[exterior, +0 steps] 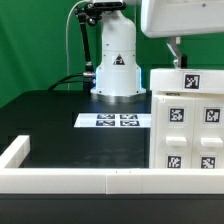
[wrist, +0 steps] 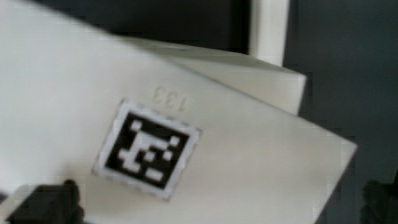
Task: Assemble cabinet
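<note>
Cabinet [exterior: 188,120]: white plastic, marked with square black-and-white tags; one such tag is seen close up in the wrist view on a white face [wrist: 151,145]. Bench [exterior: 60,130]: black surface, edged by a white rail [exterior: 90,180]. Marker board [exterior: 115,121]: white, printed with black-and-white tags. Arm base [exterior: 117,65]: white.

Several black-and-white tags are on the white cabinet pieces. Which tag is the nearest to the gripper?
The single tag on the topmost face of the cabinet, just below the gripper; the other four sit lower, in pairs.
</note>
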